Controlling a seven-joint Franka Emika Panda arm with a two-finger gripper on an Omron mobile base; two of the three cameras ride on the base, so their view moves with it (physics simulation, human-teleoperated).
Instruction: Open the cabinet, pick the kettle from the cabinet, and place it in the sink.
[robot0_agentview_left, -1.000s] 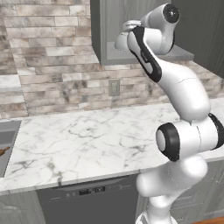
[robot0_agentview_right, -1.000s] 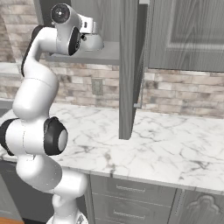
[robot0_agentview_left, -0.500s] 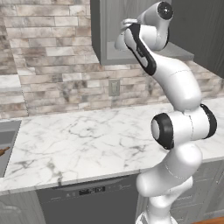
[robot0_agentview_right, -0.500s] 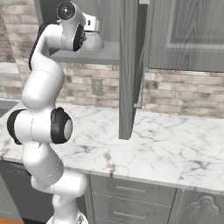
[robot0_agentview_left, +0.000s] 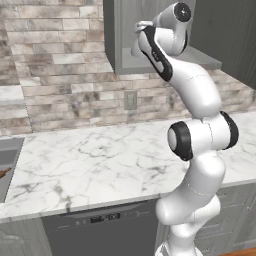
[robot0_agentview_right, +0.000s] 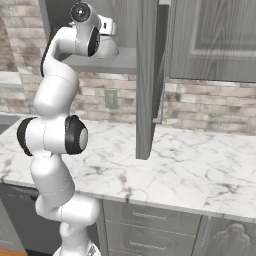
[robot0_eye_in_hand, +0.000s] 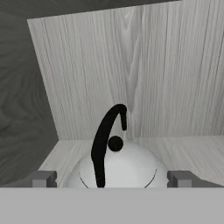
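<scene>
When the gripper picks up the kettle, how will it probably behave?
The kettle has a smooth rounded dome, so fingers closing on the body may slip. Its thin arched handle looks the firmer hold. It sits squat, so it probably will not tip.

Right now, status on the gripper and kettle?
Gripper open, inside the cabinet, a fingertip at each side of the kettle. Kettle upright on the shelf, not gripped. Cabinet door open; nothing in the way.

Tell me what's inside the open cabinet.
The kettle sits on the cabinet shelf, its black handle arching over the lid knob. The open gripper straddles it. The kettle's base and spout are hidden.
</scene>
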